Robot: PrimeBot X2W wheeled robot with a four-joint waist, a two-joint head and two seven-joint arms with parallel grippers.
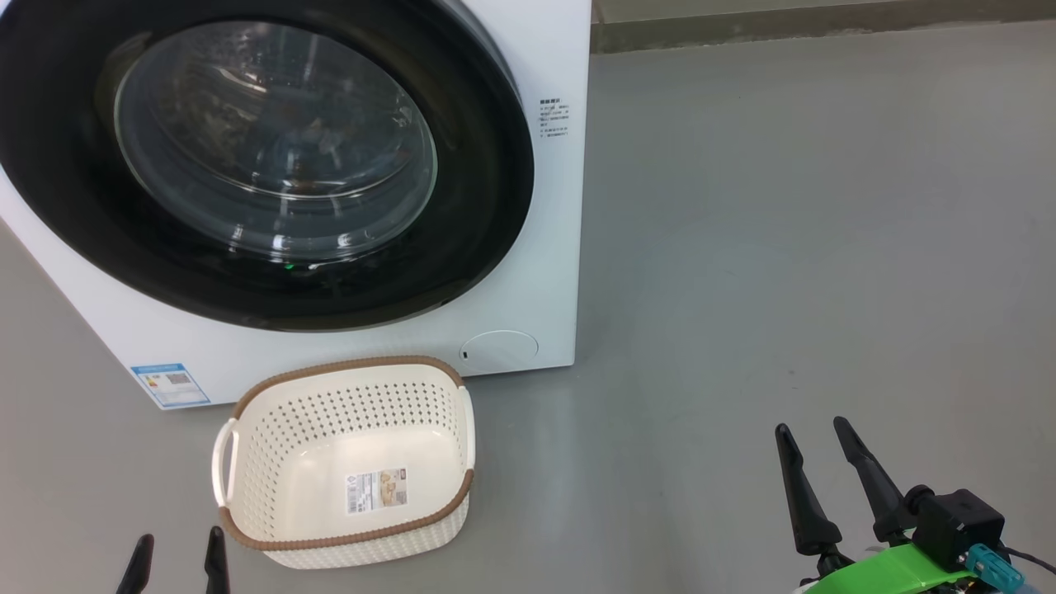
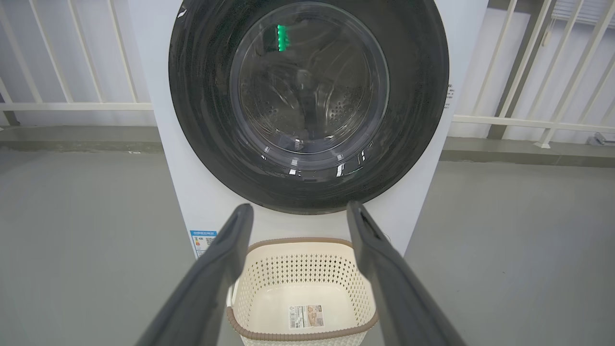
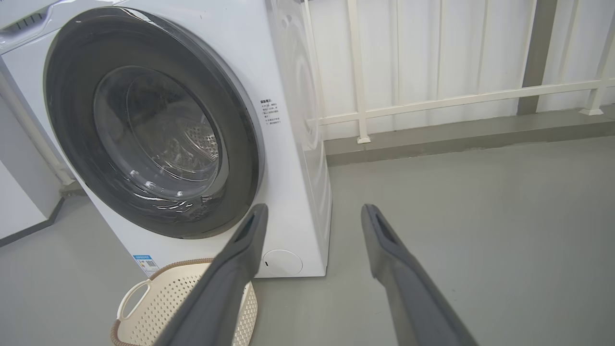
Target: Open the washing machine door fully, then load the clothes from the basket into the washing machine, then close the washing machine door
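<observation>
A two-armed wheeled robot faces a front-loading washing machine (image 1: 549, 272) on a smooth grey floor (image 1: 784, 247), its round washing machine door (image 1: 272, 157) lying flush against the white cabinet and looking shut. The basket (image 1: 346, 365) sits on the floor at six o'clock from the door, just in front of the machine, with nothing in it but a printed label (image 1: 376, 490) on its bottom. Dim brownish shapes (image 1: 309, 132) behind the glass may be the clothes, though reflections make that impossible to confirm. The left end effector (image 1: 181, 536), at seven o'clock in the head view, and the right end effector (image 1: 813, 431), at four o'clock, both hover with fingers spread apart and grip nothing. Judged from the bare basket and flush door, loading and closing appear done. The next move would call only for checking that the latch has caught and keeping both arms clear of the machine. The door pairs a wide glossy black rim with a bulging clear glass bowl. The basket is cream plastic, perforated in neat rows, with a brown woven-look rim and looped side handles. A round filter cap (image 1: 498, 350) sits at five o'clock from the door, a blue sticker (image 1: 170, 384) at seven
</observation>
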